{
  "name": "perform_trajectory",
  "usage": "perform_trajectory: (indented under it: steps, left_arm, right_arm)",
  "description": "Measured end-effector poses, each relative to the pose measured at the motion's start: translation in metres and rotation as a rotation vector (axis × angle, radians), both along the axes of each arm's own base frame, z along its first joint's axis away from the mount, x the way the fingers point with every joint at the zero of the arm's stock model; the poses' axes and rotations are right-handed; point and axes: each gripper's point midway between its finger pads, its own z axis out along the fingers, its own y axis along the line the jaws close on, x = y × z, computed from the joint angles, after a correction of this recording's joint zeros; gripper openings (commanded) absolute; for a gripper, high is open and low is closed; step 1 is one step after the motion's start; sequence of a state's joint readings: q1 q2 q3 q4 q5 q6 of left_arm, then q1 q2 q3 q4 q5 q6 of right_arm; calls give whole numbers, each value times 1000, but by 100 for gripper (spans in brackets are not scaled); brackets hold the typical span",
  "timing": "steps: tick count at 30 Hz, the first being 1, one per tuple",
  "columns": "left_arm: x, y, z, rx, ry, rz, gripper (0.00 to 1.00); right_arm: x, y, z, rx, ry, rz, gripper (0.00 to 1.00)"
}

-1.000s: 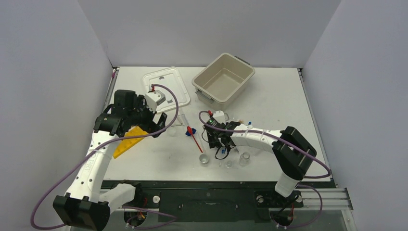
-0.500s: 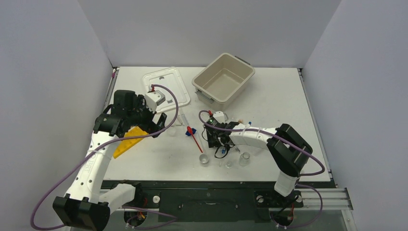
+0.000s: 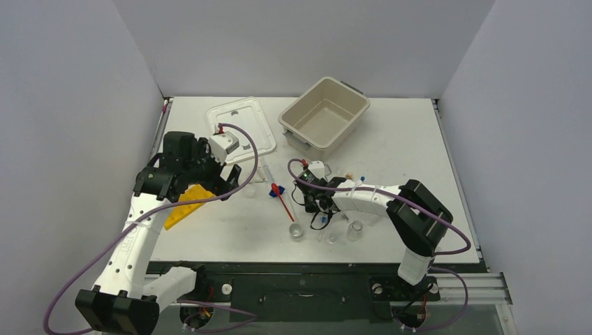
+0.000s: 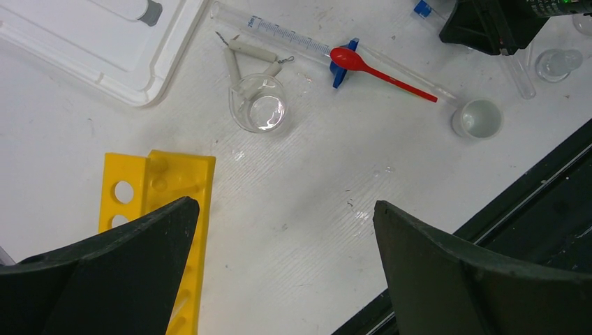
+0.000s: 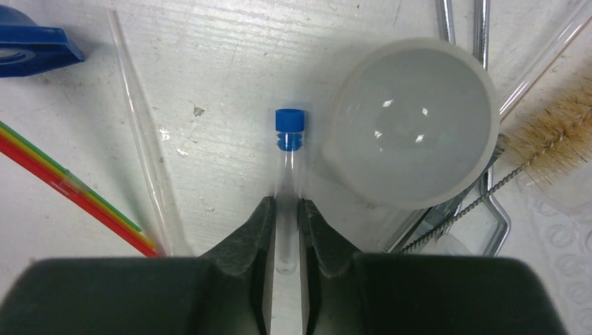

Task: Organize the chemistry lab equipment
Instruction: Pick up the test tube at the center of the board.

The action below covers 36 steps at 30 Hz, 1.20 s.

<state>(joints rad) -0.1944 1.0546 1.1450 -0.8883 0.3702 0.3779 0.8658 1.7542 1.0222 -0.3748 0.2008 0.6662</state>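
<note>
Left gripper (image 4: 283,209): jaws spread wide, unchanged, hovering. The yellow holed plastic tube rack (image 4: 157,202) lies under its left finger.

Right gripper (image 5: 286,209): jaws just closed, now pinching the thin clear blue-capped glass test tube (image 5: 288,164). Its cap is ahead of the tips, and a round clear dish (image 5: 412,122) sits just right. I read the grip as made; the lift is pending.

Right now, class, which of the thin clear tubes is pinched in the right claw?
The blue-capped tube, held in the right claw; the bare tube left of it lies free on the table.
</note>
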Motion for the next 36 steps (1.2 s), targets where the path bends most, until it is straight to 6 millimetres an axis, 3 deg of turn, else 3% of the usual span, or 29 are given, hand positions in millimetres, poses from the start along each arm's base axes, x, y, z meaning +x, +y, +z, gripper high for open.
perform_trajectory:
  steps: [6,10,13,19,22,31,36]
  left_arm:
    - [-1,-2,2,-15,-1,0,97]
    - [-3,-8,4,-56,15,0,97]
    - [-4,-15,8,-100,23,-3,97]
    - [-10,-28,12,-183,62,-26,96]
    - [-13,-36,17,-230,73,-45,97]
    - [-13,-61,42,-382,60,-122,97]
    - [-15,-71,43,-416,83,-157,97]
  right_arm:
    - [0,4,4,6,-3,4,0]
    - [2,16,22,34,-28,19,0]
    - [0,30,56,99,-85,45,0]
    - [-2,67,159,324,-266,75,0]
    - [-2,76,194,428,-327,56,0]
    - [5,95,239,628,-415,-36,0]
    - [1,109,257,724,-436,-54,0]
